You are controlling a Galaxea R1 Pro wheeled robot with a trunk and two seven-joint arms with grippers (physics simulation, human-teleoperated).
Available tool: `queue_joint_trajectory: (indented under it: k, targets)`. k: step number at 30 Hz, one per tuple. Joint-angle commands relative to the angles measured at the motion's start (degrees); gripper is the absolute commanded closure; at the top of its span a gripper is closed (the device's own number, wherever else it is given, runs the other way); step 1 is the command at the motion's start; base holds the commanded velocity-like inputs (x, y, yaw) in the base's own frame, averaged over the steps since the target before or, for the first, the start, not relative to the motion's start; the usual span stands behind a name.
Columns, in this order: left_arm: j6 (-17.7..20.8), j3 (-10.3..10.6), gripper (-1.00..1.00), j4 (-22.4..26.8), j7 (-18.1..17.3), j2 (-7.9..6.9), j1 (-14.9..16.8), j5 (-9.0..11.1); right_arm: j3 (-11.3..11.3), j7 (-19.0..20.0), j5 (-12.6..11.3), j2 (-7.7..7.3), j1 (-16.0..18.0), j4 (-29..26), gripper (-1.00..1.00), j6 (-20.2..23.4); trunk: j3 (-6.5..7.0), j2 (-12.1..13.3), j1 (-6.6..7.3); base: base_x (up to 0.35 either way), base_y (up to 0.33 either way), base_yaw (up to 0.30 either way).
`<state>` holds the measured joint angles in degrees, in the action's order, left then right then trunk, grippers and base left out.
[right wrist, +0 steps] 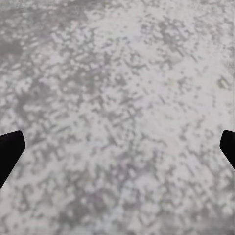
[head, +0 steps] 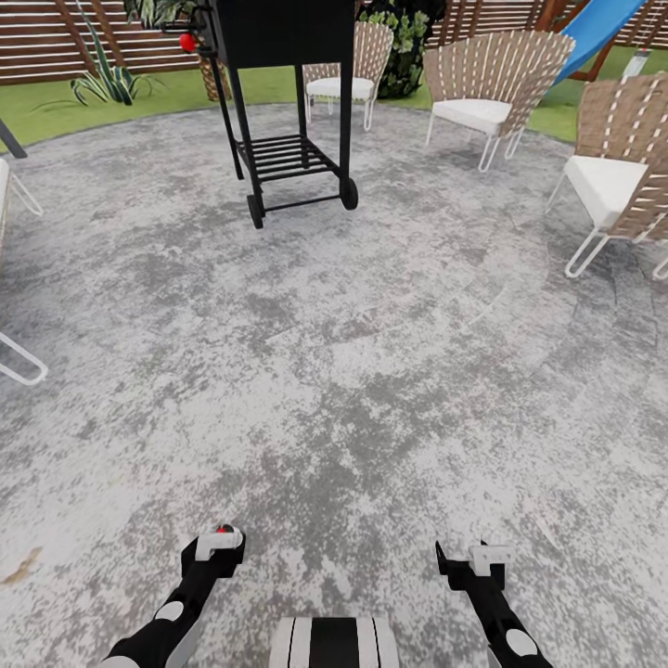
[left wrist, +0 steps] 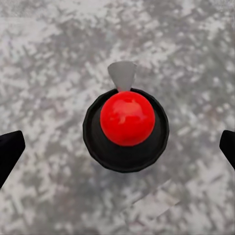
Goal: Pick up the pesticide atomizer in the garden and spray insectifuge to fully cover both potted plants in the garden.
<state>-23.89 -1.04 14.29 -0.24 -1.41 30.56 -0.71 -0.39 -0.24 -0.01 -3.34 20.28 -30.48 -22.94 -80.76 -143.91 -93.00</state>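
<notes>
The pesticide atomizer [left wrist: 126, 128] appears from above in the left wrist view: a round dark body with a red top and a pale nozzle, over the grey paving. My left gripper [head: 219, 541] holds it; its dark fingertips [left wrist: 10, 149] stand far apart on either side. In the head view the atomizer's red top [head: 224, 530] peeks out at that gripper. My right gripper [head: 473, 559] is open over bare paving. One potted plant [head: 107, 82], a low rosette of pointed leaves, stands on the lawn by the fence at far left.
I stand on the round grey patio [head: 353, 371]. A black wheeled grill [head: 288, 111] with a red knob is ahead. Woven chairs [head: 492, 88] ring the far and right side, with another chair's white legs [head: 19, 366] at left. A blue slide [head: 603, 23] sits behind.
</notes>
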Motion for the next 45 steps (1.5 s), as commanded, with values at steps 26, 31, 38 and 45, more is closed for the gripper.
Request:
queue_joint_trajectory:
  k: [26, 31, 38, 45]
  targets:
    - [-0.1, -0.1, -1.0, -0.04, -0.11, 0.01, 0.03, -0.17, -0.05, -0.02, 0.0, 0.0, 0.02, -0.01, -1.0, -0.17, -1.06, -0.05, -0.07, 0.017, 0.0, 0.0]
    - [-0.1, -0.1, -1.0, -0.02, -0.11, -0.01, 0.03, -0.17, -0.05, -0.02, 0.0, 0.0, 0.02, -0.02, -1.0, -0.17, -1.06, -0.05, -0.07, 0.001, 0.0, 0.0]
    - [-0.1, -0.1, -1.0, 0.03, -0.11, 0.0, 0.03, -0.14, -0.05, -0.02, -0.01, 0.0, 0.02, 0.0, -1.0, -0.17, -1.06, -0.05, -0.07, 0.0, 0.0, 0.0]
    - [-0.1, -0.1, 1.0, 0.04, -0.11, -0.07, 0.03, -0.08, -0.05, -0.02, 0.0, 0.0, 0.02, 0.03, -1.0, -0.17, -1.06, -0.05, -0.07, 0.0, 0.0, 0.0]
